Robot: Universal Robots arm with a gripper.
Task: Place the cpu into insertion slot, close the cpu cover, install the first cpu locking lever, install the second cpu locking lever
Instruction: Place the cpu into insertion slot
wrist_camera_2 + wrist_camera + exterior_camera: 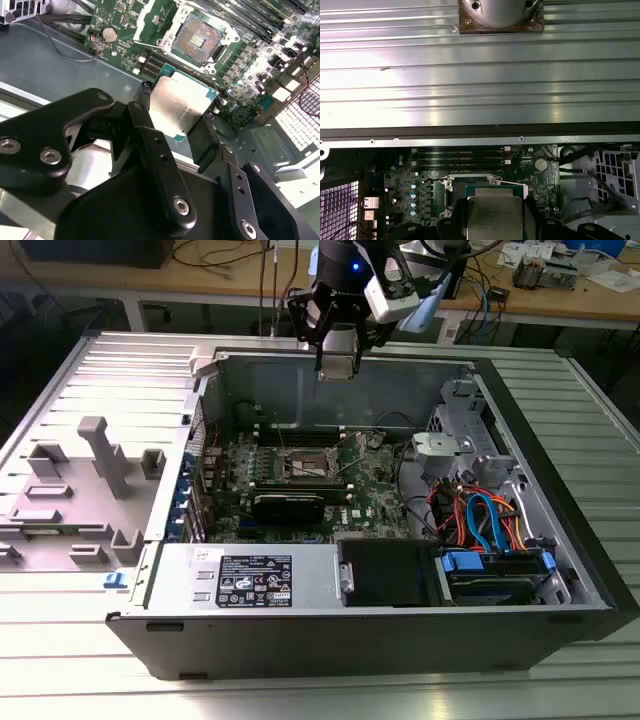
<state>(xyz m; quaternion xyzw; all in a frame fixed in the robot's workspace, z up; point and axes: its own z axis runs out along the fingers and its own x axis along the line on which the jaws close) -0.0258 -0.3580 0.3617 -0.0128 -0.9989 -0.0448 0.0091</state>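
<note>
I see the cpu (182,100), a small flat square chip with a silvery metal top and a green edge, pinched at two opposite edges between the black fingers (202,142) of the gripper (177,106). The chip lies flat between them, its metal top facing the second wrist camera. In the exterior view the gripper (337,365) hangs high above the far wall of the open grey computer case (560,470), so the cpu (337,368) is in the air, well apart from the board below.

The insertion slot (200,35), a square dark socket with a silvery metal rim, lies open and bare, its contact field uncovered. In the first wrist view the cpu (495,215) hides most of it. The slot sits on the green motherboard (125,20), beside the long narrow black memory slots (460,155) and near a round silver coin battery (110,34).

At the near side of the case I see a black drive (390,570). The case rests on a ribbed metal table (600,400).
</note>
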